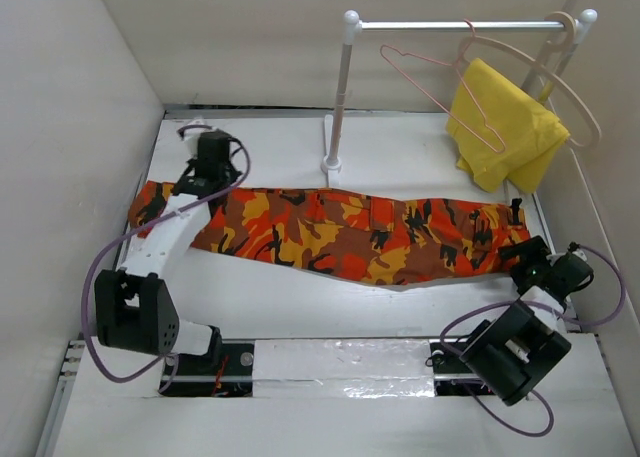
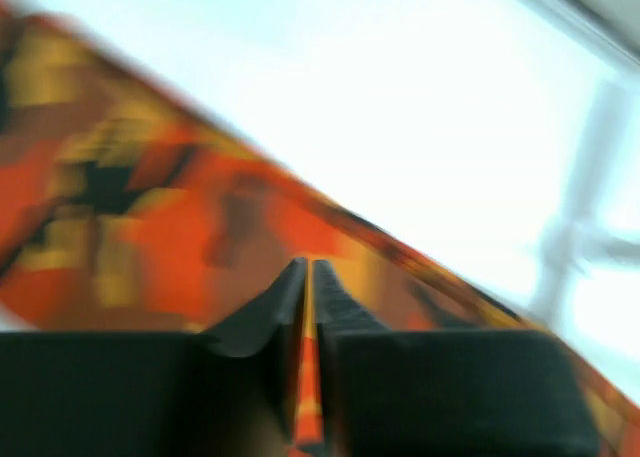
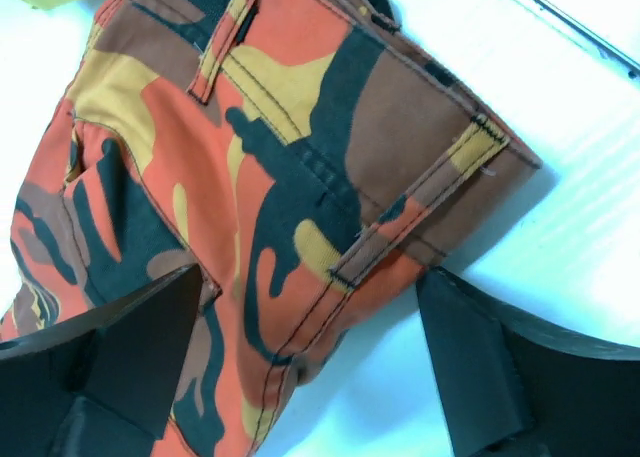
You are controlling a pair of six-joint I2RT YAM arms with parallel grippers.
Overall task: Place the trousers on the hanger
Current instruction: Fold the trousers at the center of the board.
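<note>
Left gripper (image 2: 307, 267), far left: fingers pressed nearly together, nothing held between them, cloth on the table below. The cloth is the long fabric trousers in orange, red, yellow, brown and black camouflage (image 1: 340, 232). They lie flat across the white table (image 1: 400, 157), running left to right, waistband at the right end. Far right: white rail (image 1: 450, 24) carries the thin pink wire hanger (image 1: 440, 99), well apart from the trousers, beside a plain yellow cloth (image 1: 505, 127). Right gripper (image 3: 310, 277), near right: jaws wide apart, one finger on each side of the waistband corner.
</note>
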